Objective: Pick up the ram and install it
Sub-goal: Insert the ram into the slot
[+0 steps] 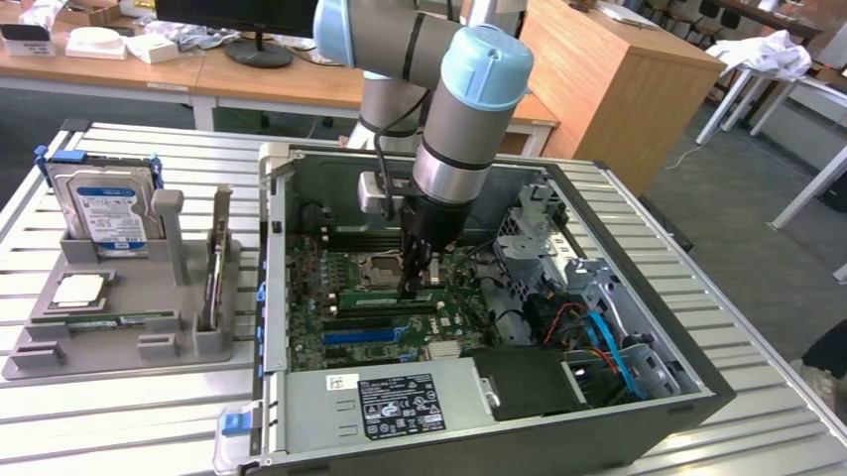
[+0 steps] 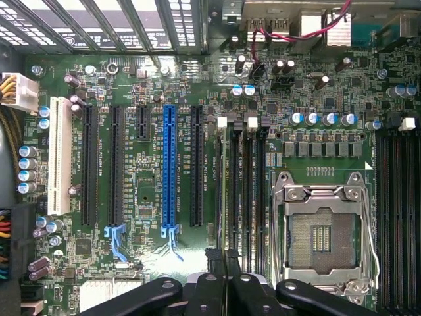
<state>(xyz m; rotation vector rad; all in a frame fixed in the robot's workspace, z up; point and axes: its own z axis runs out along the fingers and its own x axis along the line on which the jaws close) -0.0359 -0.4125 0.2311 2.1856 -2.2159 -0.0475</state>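
Note:
The ram (image 1: 384,297) is a long green stick standing on edge in a memory slot of the motherboard, inside the open computer case (image 1: 688,387). My gripper (image 1: 421,288) reaches straight down into the case, and its tips meet the stick's upper edge near its end towards the exterior view's right. From the wrist view the ram (image 2: 224,191) is a thin line running along the slot beside the processor socket (image 2: 322,230). The black fingers (image 2: 216,263) of my gripper (image 2: 225,258) are pinched together over that edge.
A grey parts holder (image 1: 119,337) on the slatted table at the exterior view's left carries a hard drive (image 1: 106,208) and a square silver processor (image 1: 77,290). The power supply (image 1: 384,397), cables and drive cage (image 1: 556,248) crowd the case. A blue expansion slot (image 2: 170,164) lies near the memory slots.

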